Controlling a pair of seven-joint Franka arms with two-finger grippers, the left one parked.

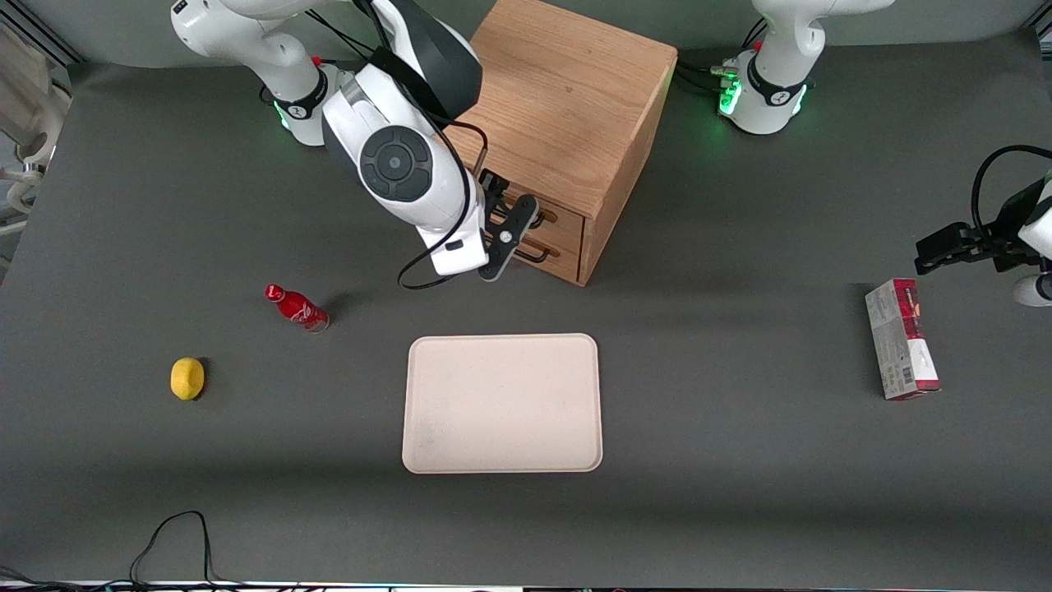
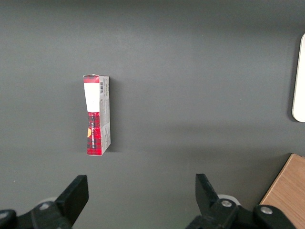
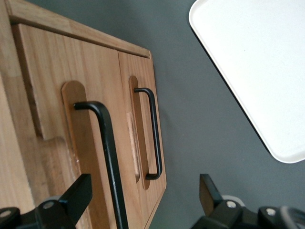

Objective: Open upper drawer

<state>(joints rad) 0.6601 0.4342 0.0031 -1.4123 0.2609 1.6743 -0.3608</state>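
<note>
Front view: the oak cabinet (image 1: 567, 107) stands on the gray table (image 1: 740, 493), its upper drawer (image 1: 552, 215) flush with the front, above the lower drawer (image 1: 549, 247). The jaws (image 1: 503, 238) hang just in front of the drawer fronts. Bare table separates the cabinet from the cream tray (image 1: 503, 403). A red bottle (image 1: 297, 307) and a lemon (image 1: 187, 378) lie toward the working arm's end, a red-and-gray carton (image 1: 902, 339) toward the parked arm's.

Right wrist view: jaws (image 3: 143, 200) spread apart, one finger either side of the upper drawer's black handle (image 3: 107, 157), not touching.

Left wrist view: the carton's (image 2: 97, 114) print is unreadable.
</note>
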